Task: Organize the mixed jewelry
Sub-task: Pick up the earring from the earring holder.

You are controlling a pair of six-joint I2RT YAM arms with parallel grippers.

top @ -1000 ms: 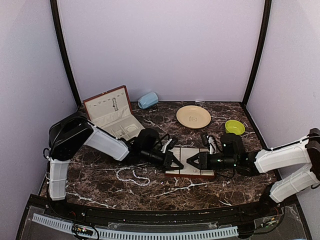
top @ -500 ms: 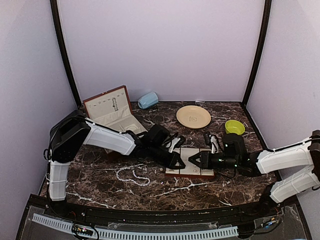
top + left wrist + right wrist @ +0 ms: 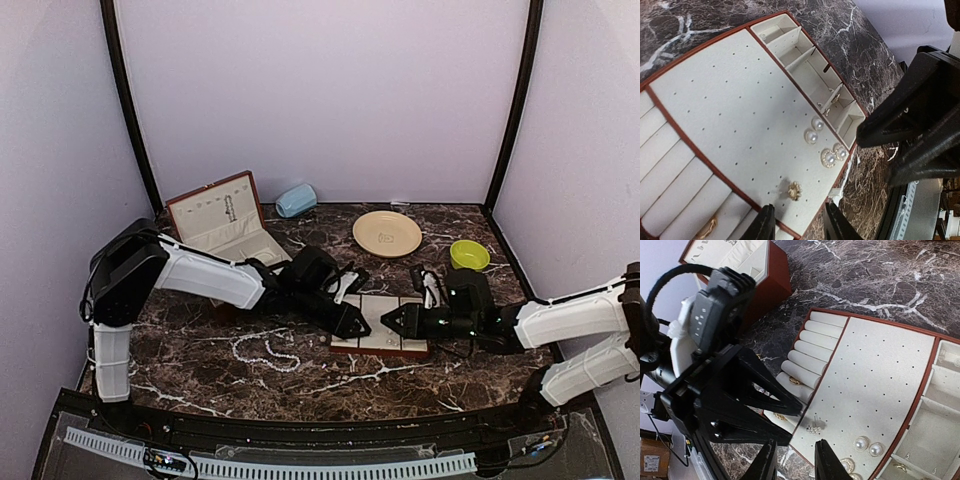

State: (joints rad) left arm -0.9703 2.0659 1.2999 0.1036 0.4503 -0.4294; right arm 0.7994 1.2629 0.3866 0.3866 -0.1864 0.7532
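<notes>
Mixed jewelry [image 3: 829,158] was split between two places. Most of the small pieces sat on the peg-holed panel of the cream slotted tray [image 3: 715,100]. Two pearl studs [image 3: 811,136] sat side by side there, and two round sparkly earrings [image 3: 840,151] touched each other near the tray's edge. A small gold flower stud [image 3: 793,190] sat on the same panel. A gold ring [image 3: 707,230] was tucked between the ring rolls. The pearl-bead strand [image 3: 280,357] lay loose on the marble worktop [image 3: 200,390], left of the tray and well apart from both claws.

The left claw [image 3: 800,215] was low over one edge of the tray, released, its fingers parted with nothing between them. The flower stud lay on the panel just ahead of its tips. The right claw [image 3: 794,452] faced it from the opposite side of the tray, its fingers also partly spread and empty. In its own view the pearl studs lay ahead and to the right of its tips. The two claws' tips were near each other over the tray, not touching.

An open red-brown box [image 3: 222,222] stood at the back left. A yellow plate [image 3: 387,233] and a green bowl [image 3: 469,254] sat behind the tray.
</notes>
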